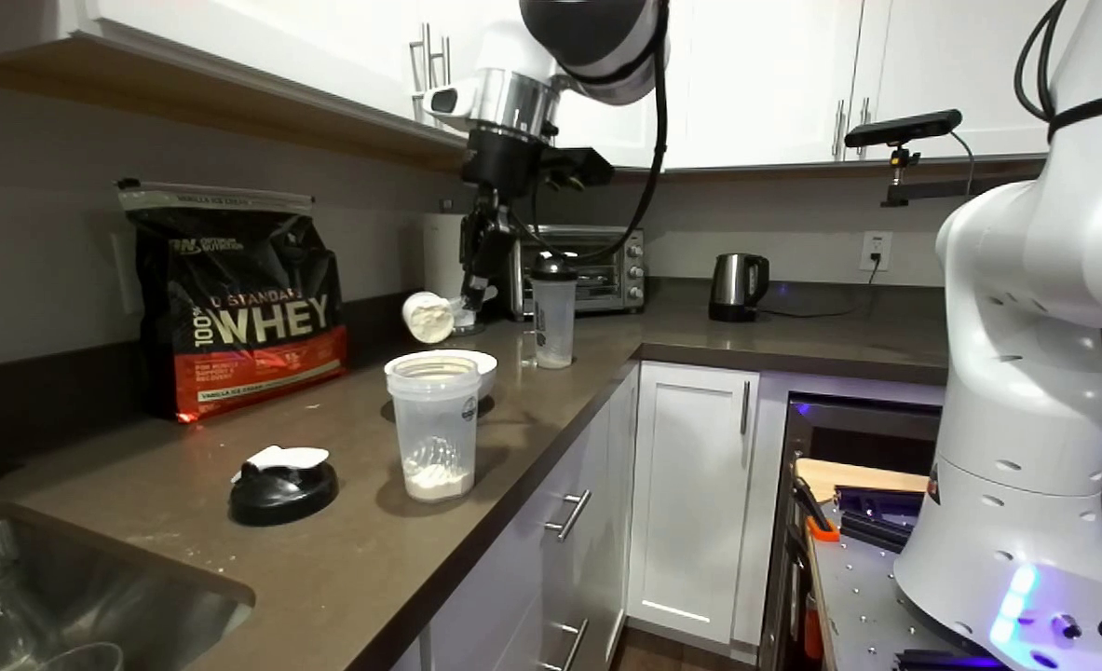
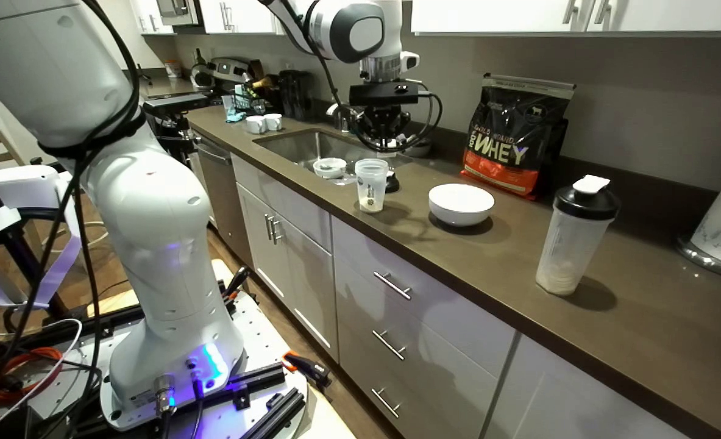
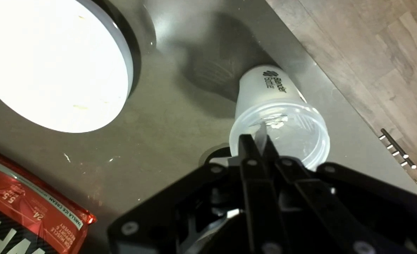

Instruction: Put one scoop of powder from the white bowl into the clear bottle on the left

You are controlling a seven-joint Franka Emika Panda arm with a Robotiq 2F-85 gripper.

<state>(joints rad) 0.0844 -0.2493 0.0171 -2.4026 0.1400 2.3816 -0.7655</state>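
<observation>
My gripper [image 1: 478, 281] is shut on the scoop's handle [image 3: 261, 135]; its thin tip sticks out between the fingertips in the wrist view. The white scoop [image 1: 417, 309] hangs tilted above the counter with pale powder [image 1: 432, 321] in it. In the wrist view the gripper hides the scoop's cup. Just below the fingertips there is the open mouth of the clear bottle [image 3: 282, 113], which stands upright and has powder at its bottom [image 1: 437, 481]. Beside that bottle sits the white bowl [image 2: 461, 205]; its inside is overexposed in the wrist view.
A lidded shaker bottle [image 2: 576, 238] stands beyond the bowl. A black lid [image 1: 283, 489] lies near the sink [image 1: 206, 596]. The whey bag [image 1: 243, 308] leans by the wall, and a toaster oven [image 1: 606, 275] stands farther back. The counter edge runs close beside the clear bottle.
</observation>
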